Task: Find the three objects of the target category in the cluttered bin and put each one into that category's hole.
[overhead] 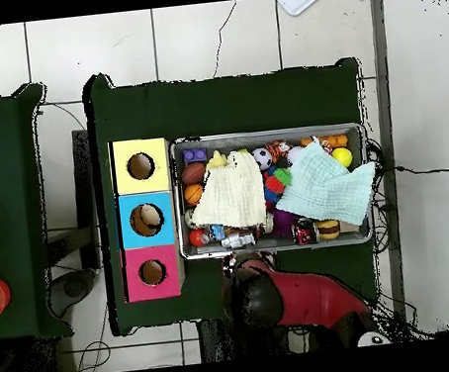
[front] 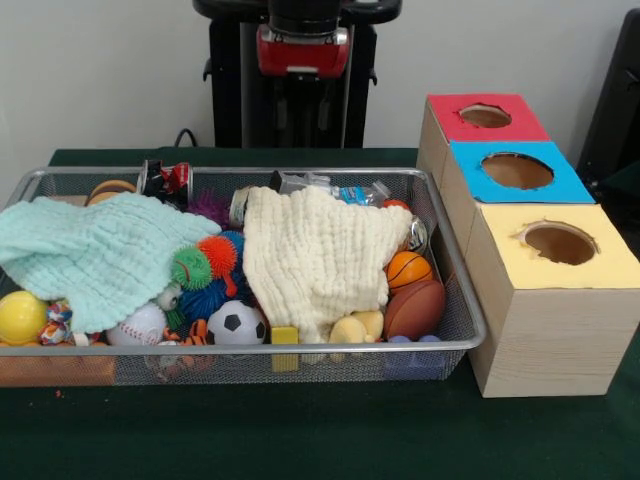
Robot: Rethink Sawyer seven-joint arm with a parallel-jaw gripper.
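The wire mesh bin [front: 452, 262] sits on the green table, full of clutter; it also shows in the overhead view [overhead: 263, 136]. An orange, black-striped tiger toy [front: 197, 332] peeks out at the bin's near edge beside a soccer ball [front: 236, 323]. No monkey toy shows. A mint cloth [front: 105, 255] and a cream cloth [front: 315, 250] cover much of the contents. The red-surrounded hole [front: 485, 116] is at the far end of the wooden box [front: 545, 340]. My gripper [front: 305, 105] hangs dark against the pedestal, behind the bin's far edge, touching nothing.
Blue-surrounded [front: 517, 171] and yellow-surrounded [front: 560, 243] holes lie nearer on the box. The bin also holds spiky balls [front: 215, 255], a basketball [front: 408, 268], a football [front: 415, 308], a yellow ball [front: 20, 317], cans [front: 165, 180] and a pale yellow plush [front: 357, 326].
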